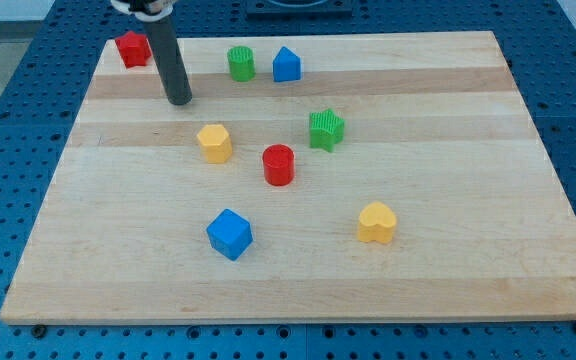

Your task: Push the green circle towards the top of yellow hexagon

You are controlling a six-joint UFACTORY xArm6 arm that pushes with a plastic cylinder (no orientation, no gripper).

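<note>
Camera view looks down on a pale wooden board [448, 290] lying on a blue perforated surface [28, 60]. My tip [179, 100] rests on the board near its upper-left part — I carry no gripper, only a straight dark rod, so nothing is grasped and the tip touches no block. The red block [132, 48], a star, sits at the board's top-left corner, up and to the view's left of my tip. The green circle [241, 63] stands near the board's top edge, to the view's right of my tip and a little higher, with bare wood between us. Just beside it on the view's right is the blue block [286, 64], peaked at its top; the two stand close but apart. The yellow hexagon [214, 143] lies below the green circle and slightly to the view's left, and to the lower right of my tip. The red cylinder [279, 164] stands near the hexagon's right, a little lower, and the green star [326, 129] is up and right of that cylinder. Toward the view's bottom sit the blue cube [230, 234] and, well to its right, the yellow heart [376, 222].
</note>
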